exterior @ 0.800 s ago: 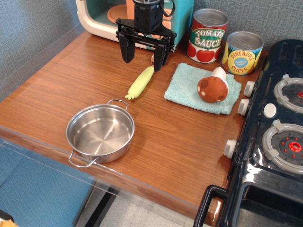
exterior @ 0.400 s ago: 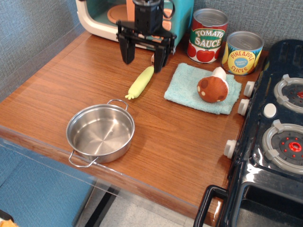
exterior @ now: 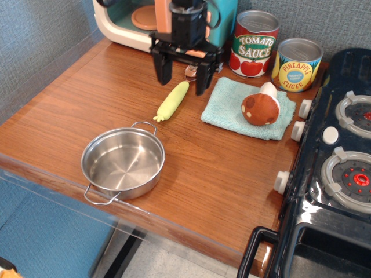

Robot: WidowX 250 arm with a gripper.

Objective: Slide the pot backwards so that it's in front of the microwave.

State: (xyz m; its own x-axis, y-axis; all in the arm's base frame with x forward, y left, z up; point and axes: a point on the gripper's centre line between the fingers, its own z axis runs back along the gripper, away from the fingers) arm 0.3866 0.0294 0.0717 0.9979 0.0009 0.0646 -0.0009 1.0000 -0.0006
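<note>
Pot (exterior: 123,164) sits empty near the front left edge of the desk (exterior: 220,174), its two wire handles pointing front and back. I see my end effector (exterior: 182,74) hanging released, fingers spread wide and holding nothing, near the back edge just in front of the microwave (exterior: 124,23). A spoon with a yellow-green handle lies below it, well apart from the pot.

Pot (exterior: 123,164) near the front edge; gripper (exterior: 182,79) spread, seemingly above the spoon.
</note>
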